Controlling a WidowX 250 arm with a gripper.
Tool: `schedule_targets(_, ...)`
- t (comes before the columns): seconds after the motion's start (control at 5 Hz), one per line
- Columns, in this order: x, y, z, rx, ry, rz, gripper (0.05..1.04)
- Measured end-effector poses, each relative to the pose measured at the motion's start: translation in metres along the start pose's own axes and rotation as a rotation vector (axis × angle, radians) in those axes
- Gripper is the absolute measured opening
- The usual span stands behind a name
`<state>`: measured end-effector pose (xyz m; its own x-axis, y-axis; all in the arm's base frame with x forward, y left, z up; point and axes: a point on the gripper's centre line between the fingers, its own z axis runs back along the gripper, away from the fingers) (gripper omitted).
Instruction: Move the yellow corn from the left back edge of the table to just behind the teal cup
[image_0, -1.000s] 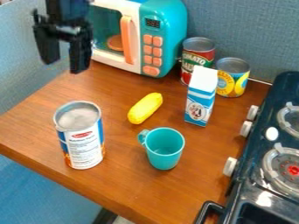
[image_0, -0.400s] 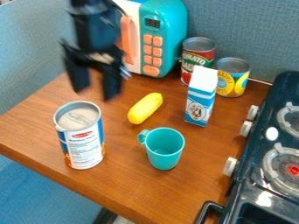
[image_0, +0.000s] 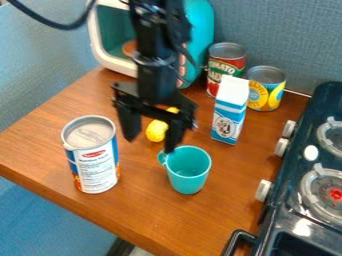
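The black gripper (image_0: 149, 145) hangs open over the middle of the table, with nothing held between its fingers. Behind it, partly covered, lies the yellow corn-like toy (image_0: 156, 131). A teal cup (image_0: 188, 171) stands just in front and to the right, its handle close below the right finger in the view. To the left stands a large can (image_0: 97, 165) with a white and blue label. A blue and white milk carton (image_0: 228, 112) is upright to the right of the gripper.
A teal and white toy microwave (image_0: 110, 37) stands at the back, partly behind the arm. Behind the carton are a red tomato can (image_0: 226, 67) and a yellow can (image_0: 265, 89). The dark stove (image_0: 314, 185) lines the right side of the wooden table (image_0: 133, 215).
The arm has moved from the upper left toward the right and down over the table, and its gripper now partly covers the yellow toy. The objects on the table have kept their places.
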<state>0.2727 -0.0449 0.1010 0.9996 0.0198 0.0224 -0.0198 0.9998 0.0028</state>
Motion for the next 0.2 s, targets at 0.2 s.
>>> schedule_targets(0.2,-0.0023,-0.0039,0.0024,0.055,-0.066,0.040,0.989)
